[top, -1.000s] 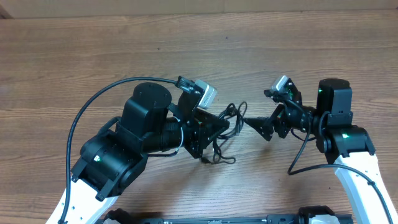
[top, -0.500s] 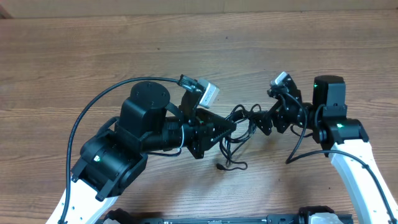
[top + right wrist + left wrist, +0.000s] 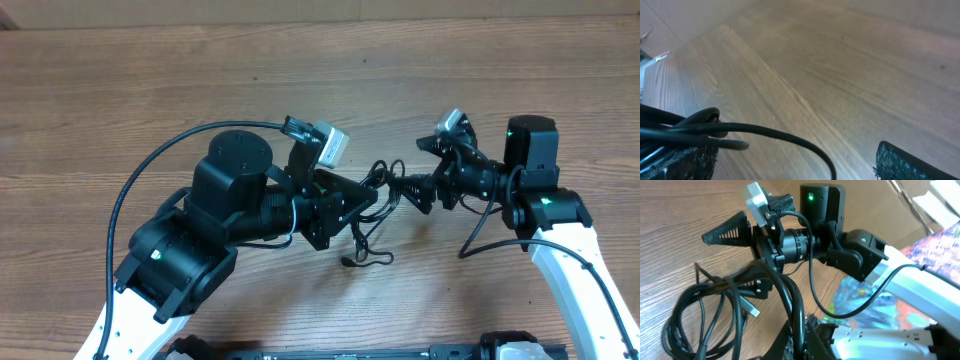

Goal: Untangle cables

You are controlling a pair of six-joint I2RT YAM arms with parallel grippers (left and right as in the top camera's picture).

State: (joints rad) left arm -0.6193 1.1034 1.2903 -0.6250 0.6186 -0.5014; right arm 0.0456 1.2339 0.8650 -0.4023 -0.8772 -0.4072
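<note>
The cables (image 3: 366,236) are thin black cords in a loose tangle between my two grippers, with one plug end (image 3: 346,262) hanging in the air. My left gripper (image 3: 362,207) is shut on one cord and holds the tangle off the table; the cord runs between its fingers in the left wrist view (image 3: 800,339), where the loops (image 3: 705,311) and a metal plug (image 3: 753,310) hang to the left. My right gripper (image 3: 405,190) is open at the tangle's right side (image 3: 735,255). In the right wrist view (image 3: 795,165) one cord (image 3: 765,132) arcs between its spread fingers.
The wooden table (image 3: 120,90) runs all around. Thick black arm wires loop at the left (image 3: 130,190) and at the right (image 3: 480,235). The two arms face each other closely in the middle.
My right gripper barely moved as the tangle's right side came up to it. My left gripper shifted up and right with its cord, and the loose plug end swung right.
</note>
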